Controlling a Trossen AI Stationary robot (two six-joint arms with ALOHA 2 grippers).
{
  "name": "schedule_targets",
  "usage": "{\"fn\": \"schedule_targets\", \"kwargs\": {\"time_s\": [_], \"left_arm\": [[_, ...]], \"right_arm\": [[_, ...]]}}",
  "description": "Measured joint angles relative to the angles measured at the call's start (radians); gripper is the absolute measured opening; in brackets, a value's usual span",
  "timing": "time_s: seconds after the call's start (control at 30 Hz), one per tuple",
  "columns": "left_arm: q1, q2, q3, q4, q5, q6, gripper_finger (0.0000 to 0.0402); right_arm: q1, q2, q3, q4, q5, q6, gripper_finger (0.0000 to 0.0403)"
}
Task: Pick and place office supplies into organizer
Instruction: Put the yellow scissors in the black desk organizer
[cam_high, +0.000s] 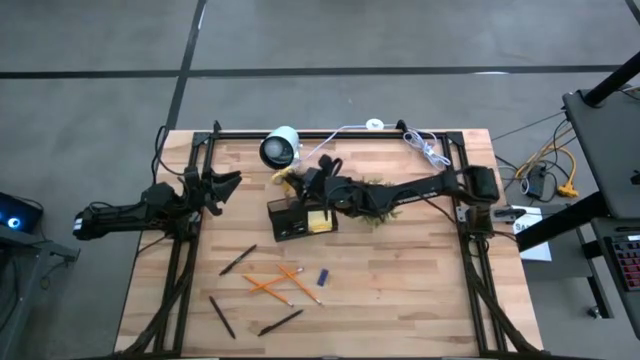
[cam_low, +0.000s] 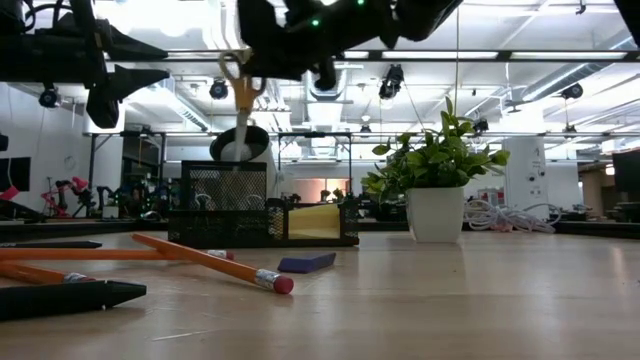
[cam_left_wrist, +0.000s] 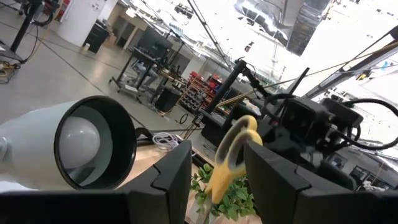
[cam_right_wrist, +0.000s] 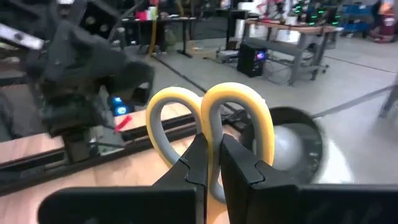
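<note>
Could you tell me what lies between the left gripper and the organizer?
In the high view, only bare table lies between the left gripper and the organizer.

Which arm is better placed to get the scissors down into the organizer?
The right. Its tool is shut on the scissors, which hang blades-down over the organizer. The left tool waits open at the table's left edge, holding nothing.
</note>
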Motion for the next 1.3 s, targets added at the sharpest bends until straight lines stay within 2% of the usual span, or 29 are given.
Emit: {"fn": "schedule_targets", "kwargs": {"time_s": [0.37, 0.73, 1.3], "left_arm": [[0.0, -0.005, 0.0, 0.008, 0.0, -0.007, 0.0132], [0.0, -0.005, 0.0, 0.008, 0.0, -0.008, 0.0132], [0.0, -0.006, 0.0, 0.007, 0.0, -0.008, 0.0132]], "right_arm": [[0.002, 0.029, 0.025, -0.075, -0.006, -0.076, 0.0011], [0.006, 0.096, 0.024, -0.06, -0.014, -0.063, 0.0011], [0.008, 0.097, 0.015, -0.084, -0.008, -0.103, 0.0011]]}}
